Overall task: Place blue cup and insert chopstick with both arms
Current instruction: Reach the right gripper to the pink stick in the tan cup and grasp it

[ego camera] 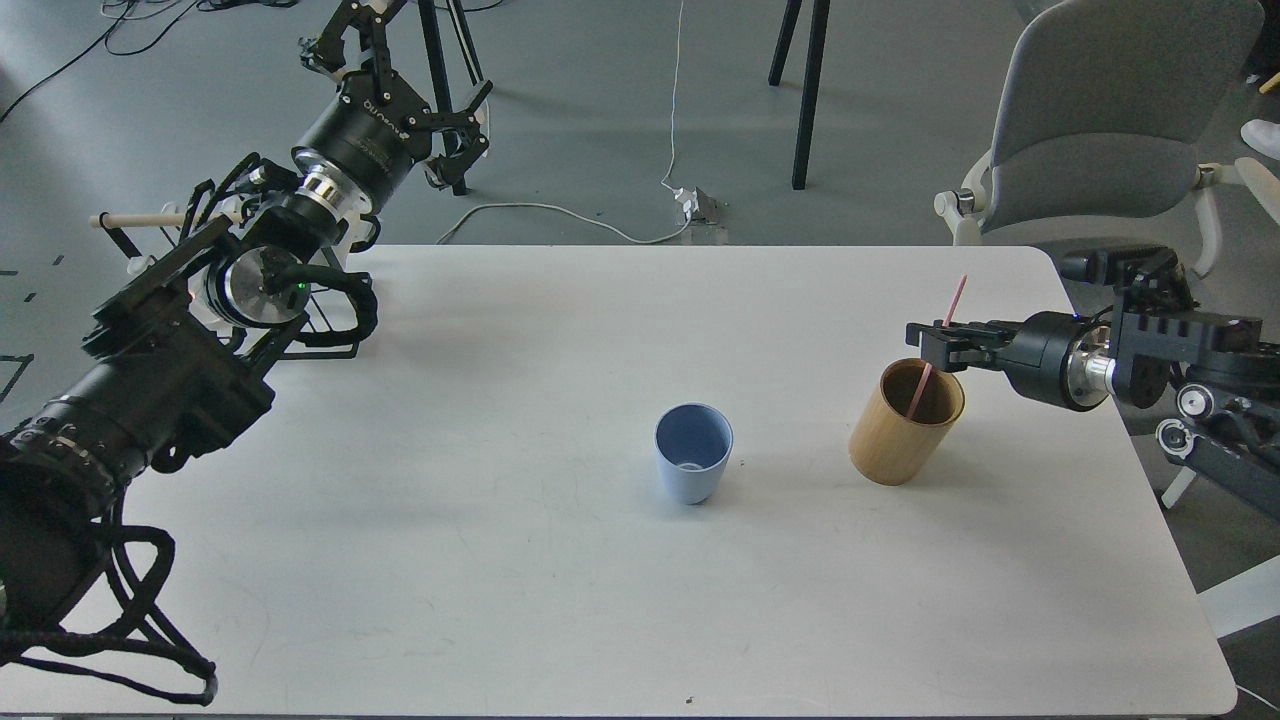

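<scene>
At right edge of surface point(500, 600): right gripper point(928, 340) fingers pinching chopstick point(940, 345) standing in bamboo holder point(905, 420) | blue cup point(693, 452) upright mid-surface, empty | left gripper point(400, 90) fingers spread, raised far-left | risk: angled lift drags chopstick, tips holder.

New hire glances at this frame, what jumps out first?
Probably the right gripper at the rim of the bamboo cylinder, closed on the pink chopstick that stands tilted inside it, right of centre. Next, the blue cup upright and empty mid-table, apart from both. The left gripper is raised beyond the table's far left corner, open, holding nothing.
</scene>
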